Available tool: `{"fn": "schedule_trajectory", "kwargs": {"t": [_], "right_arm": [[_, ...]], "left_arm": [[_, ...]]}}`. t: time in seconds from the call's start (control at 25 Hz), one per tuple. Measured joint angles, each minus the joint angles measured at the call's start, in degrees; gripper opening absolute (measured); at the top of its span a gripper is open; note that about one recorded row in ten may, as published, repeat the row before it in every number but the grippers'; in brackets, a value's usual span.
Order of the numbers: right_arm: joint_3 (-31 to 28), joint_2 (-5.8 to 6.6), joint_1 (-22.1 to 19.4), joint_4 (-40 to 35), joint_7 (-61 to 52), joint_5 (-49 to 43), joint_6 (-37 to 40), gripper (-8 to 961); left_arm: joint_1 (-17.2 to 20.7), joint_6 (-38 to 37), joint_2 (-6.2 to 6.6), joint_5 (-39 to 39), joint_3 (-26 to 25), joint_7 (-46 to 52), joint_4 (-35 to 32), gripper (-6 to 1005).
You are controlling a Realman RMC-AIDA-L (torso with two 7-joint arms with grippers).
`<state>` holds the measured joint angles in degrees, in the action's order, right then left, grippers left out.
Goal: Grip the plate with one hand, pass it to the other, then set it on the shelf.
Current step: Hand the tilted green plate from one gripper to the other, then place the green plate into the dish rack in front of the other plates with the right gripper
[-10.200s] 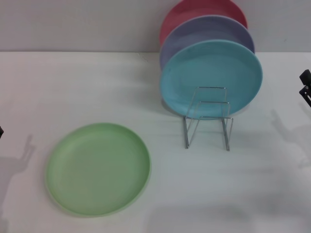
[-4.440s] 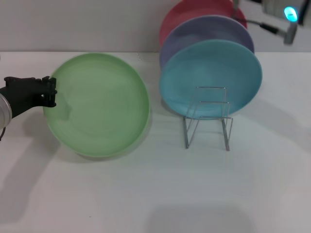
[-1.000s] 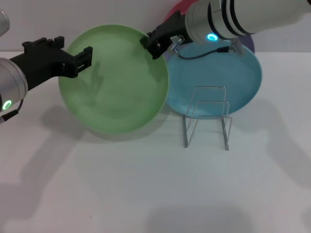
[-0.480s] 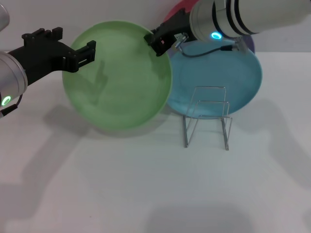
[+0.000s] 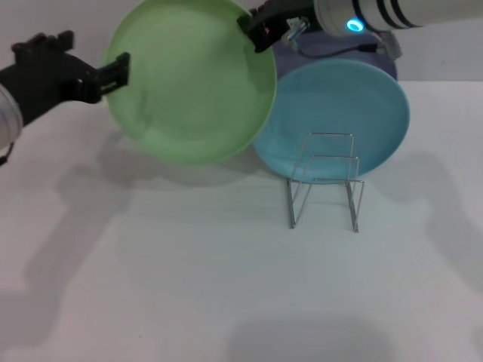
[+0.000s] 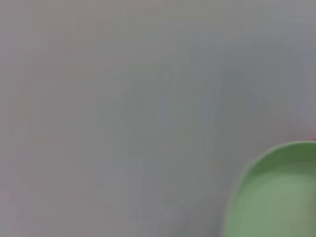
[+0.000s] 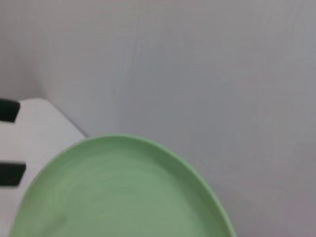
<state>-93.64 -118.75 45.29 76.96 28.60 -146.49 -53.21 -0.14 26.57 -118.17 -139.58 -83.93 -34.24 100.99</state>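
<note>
The light-green plate [image 5: 192, 83] hangs upright in the air at the back left, high above the white table [image 5: 226, 286]. My right gripper [image 5: 260, 30] is shut on its upper right rim. My left gripper [image 5: 113, 68] is at the plate's left rim with its fingers apart, and one fingertip overlaps the edge. The right wrist view shows the plate [image 7: 118, 192] close up, and beyond it the left gripper's two black fingers [image 7: 10, 174] with a gap between them. The left wrist view catches only a part of the plate [image 6: 276, 197]. The wire shelf [image 5: 323, 181] stands right of centre.
A teal plate [image 5: 339, 121] leans upright in the shelf's rear slots, with a lavender plate [image 5: 309, 56] behind it. The green plate overlaps the teal one's left edge in the head view. A grey wall runs along the back.
The plate has risen and shifted slightly right with the right gripper. The left gripper has slid back toward the plate's left edge and now overlaps it less.
</note>
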Motion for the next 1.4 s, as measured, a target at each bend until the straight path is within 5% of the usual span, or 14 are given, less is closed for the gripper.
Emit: {"fn": "schedule_trajectory", "kwargs": {"t": [0.08,0.36,0.6,0.68,0.88,1.12,1.4], "right_arm": [[-0.02,-0.11,-2.52,4.11,0.5,0.36,0.4,31],[0.44,-0.21,-9.82,15.26,1.11,3.68,0.43,30],[1.41,-0.23,-22.4,26.37,8.16,10.21,4.18,30],[2.03,-0.24,-29.04,28.47,15.43,17.11,8.41,30],[2.09,-0.38,-36.89,27.92,30.91,32.97,13.34,30],[0.86,-0.5,-40.05,21.69,47.93,46.68,14.65,31],[-0.03,-0.44,-41.65,19.26,54.81,49.6,13.98,30]], "left_arm": [[1.86,-8.06,-0.1,-0.05,0.85,-1.01,-1.94,813],[3.13,-18.89,-0.07,0.19,0.85,-0.75,-7.04,812],[3.37,-27.03,-0.14,0.3,1.69,0.06,-12.25,811],[3.75,-31.82,0.0,0.32,2.82,1.83,-14.76,811],[4.17,-34.38,0.08,0.16,3.84,2.14,-15.62,811],[3.03,-34.89,0.06,0.32,4.05,2.55,-18.79,811],[2.5,-34.93,0.01,0.36,4.04,2.77,-19.76,811]]}}
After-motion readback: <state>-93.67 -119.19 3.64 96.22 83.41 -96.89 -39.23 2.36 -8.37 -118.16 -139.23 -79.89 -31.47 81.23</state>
